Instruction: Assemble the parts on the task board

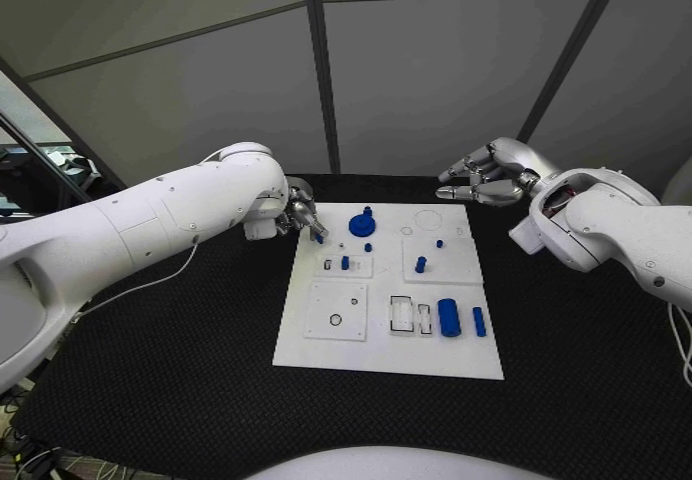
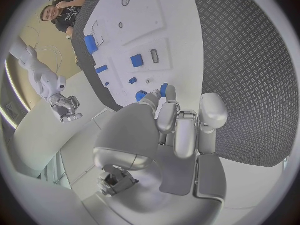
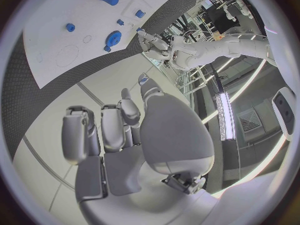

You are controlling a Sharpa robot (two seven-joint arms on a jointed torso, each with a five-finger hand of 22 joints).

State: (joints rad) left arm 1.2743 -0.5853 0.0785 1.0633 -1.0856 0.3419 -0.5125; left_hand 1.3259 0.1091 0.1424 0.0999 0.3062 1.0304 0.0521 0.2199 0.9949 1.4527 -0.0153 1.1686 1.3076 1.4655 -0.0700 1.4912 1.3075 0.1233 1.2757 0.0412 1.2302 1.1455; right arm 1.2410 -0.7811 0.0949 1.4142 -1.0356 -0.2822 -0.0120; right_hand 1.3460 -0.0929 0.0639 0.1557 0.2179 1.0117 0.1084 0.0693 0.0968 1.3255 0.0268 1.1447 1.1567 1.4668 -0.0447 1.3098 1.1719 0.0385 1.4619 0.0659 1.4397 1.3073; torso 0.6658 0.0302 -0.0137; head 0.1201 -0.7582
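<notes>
The left hand [image 1: 302, 216] pinched a small blue part [image 2: 164, 89] at the task board's [image 1: 325, 345] upper-left edge, probably to place it. The right hand [image 1: 490, 172] waited upper right, fingers curled, empty.

Matt white task board [image 1: 329, 340], textured black table [image 1: 577, 340]

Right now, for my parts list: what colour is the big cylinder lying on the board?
Blue; the cylinder shows best in the head view.
</notes>
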